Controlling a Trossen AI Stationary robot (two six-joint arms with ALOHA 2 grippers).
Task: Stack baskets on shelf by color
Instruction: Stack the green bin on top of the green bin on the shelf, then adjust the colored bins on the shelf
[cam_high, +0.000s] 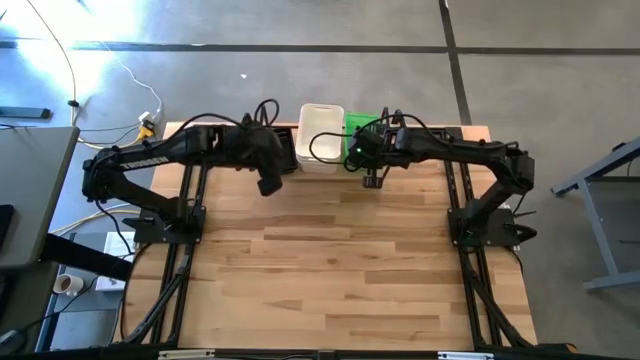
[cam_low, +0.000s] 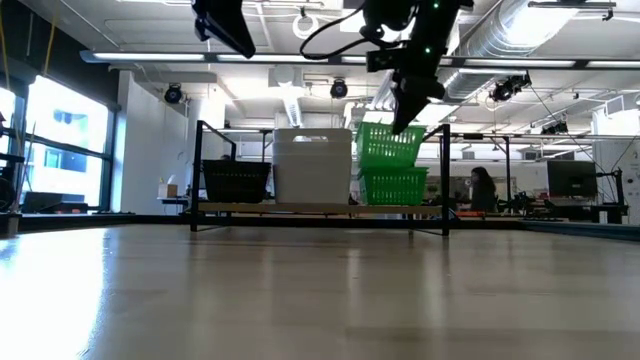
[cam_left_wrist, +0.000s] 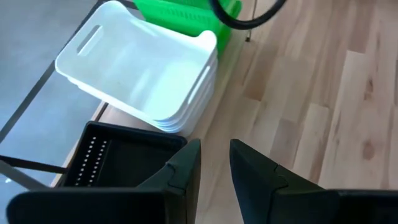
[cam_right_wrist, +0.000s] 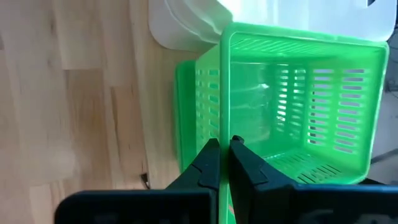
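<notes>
The shelf (cam_low: 320, 208) stands along the table's far edge. It carries a black basket (cam_low: 237, 181) on the left, a white stack (cam_low: 313, 165) in the middle and a green basket (cam_low: 393, 186) on the right. My right gripper (cam_right_wrist: 221, 154) is shut on a second green basket (cam_low: 386, 144), tilted just above the lower green one. My left gripper (cam_left_wrist: 215, 163) hovers open, high above the near side of the black basket (cam_left_wrist: 121, 163) and white stack (cam_left_wrist: 140, 74), touching nothing. My right gripper pinches the upper green basket by its side wall at the rim (cam_right_wrist: 221, 127), one finger inside and one outside. The fingers (cam_low: 405, 105) come from above, pointing down. The basket hangs tilted over the lower green basket (cam_right_wrist: 186, 124); I cannot tell whether they touch.
The bare wooden table (cam_high: 340, 270) stretches from the shelf to the near edge. The shelf's upright posts (cam_low: 446, 175) rise beside the green baskets. A person (cam_low: 482, 190) sits in the room beyond the table.
</notes>
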